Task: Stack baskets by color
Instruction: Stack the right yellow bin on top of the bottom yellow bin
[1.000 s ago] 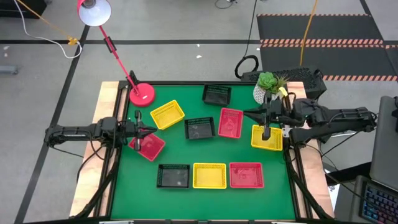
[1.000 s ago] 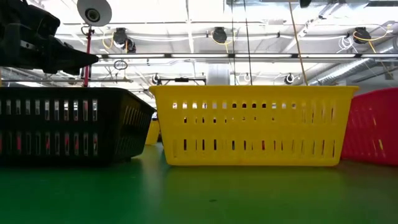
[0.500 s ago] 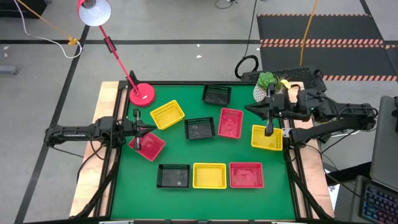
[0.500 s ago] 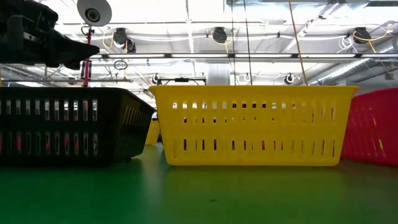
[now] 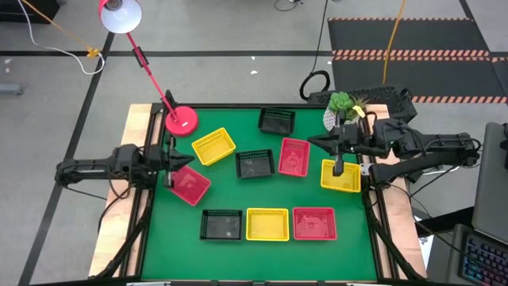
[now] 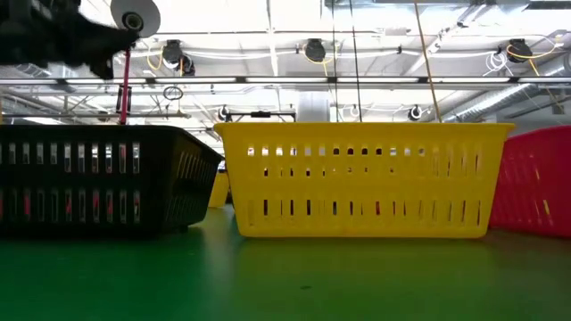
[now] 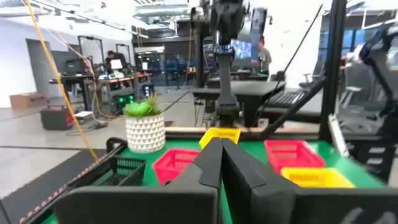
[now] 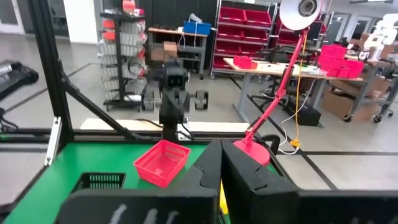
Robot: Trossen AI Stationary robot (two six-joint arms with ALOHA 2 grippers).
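Note:
Nine baskets rest flat on the green table. Black (image 5: 221,225), yellow (image 5: 267,224) and red (image 5: 314,223) ones line the near edge. The others are spread wide: red (image 5: 189,184), yellow (image 5: 213,146), black (image 5: 255,164), red (image 5: 294,156), black (image 5: 277,121) and yellow (image 5: 340,176). My left gripper (image 5: 184,162) is shut and level above the left edge, beside the left red basket, holding nothing. My right gripper (image 5: 311,141) is shut and level, high over the right side near the right yellow basket, also holding nothing.
A pink lamp base (image 5: 181,120) stands at the far left corner, its arm leaning out over the floor. At the far right corner stands a white plant pot (image 5: 335,117). Green mat (image 5: 262,195) shows between the spread baskets and the near row.
My left gripper has risen beside the left red basket, which stays where it lay. My right gripper has risen a little over the right yellow basket.

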